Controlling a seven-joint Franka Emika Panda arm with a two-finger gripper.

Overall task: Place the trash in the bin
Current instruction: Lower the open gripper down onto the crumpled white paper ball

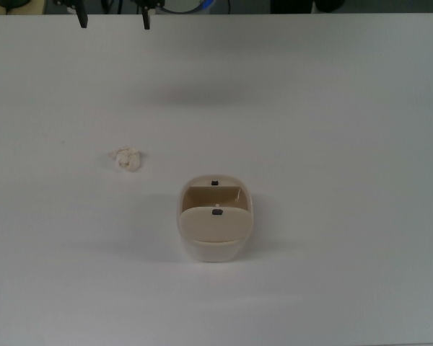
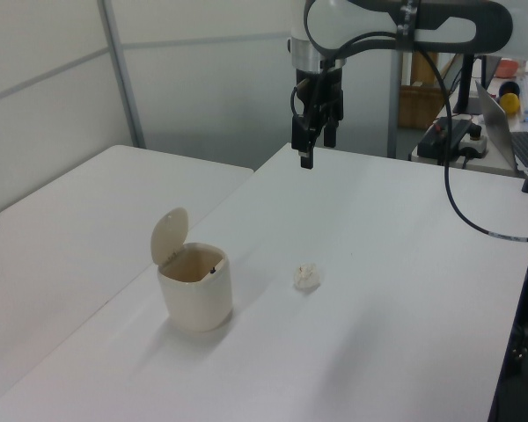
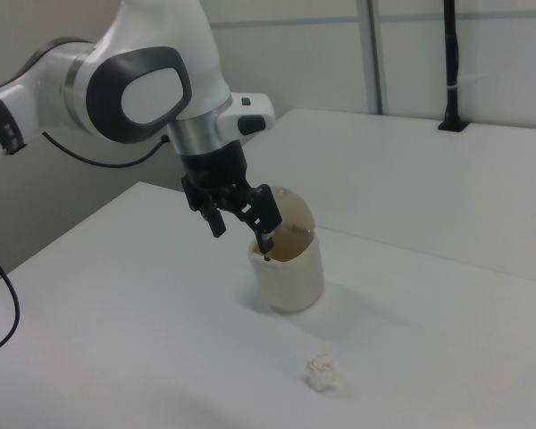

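Crumpled trash lay on the white table, apart from the bin.
Landmark was the bin, flap swung up, mouth showing; the trash sat near it toward the top view's left, touching nothing. Robot's gripper hung above the table, well apart from the bin, jaws open and empty.

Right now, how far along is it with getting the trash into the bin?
Barely begun. Done: the bin's flap stands open. In hand: nothing; the gripper hangs open and empty above the table. Left: the trash lies on the table beside the bin, to be grasped, carried over and dropped in.
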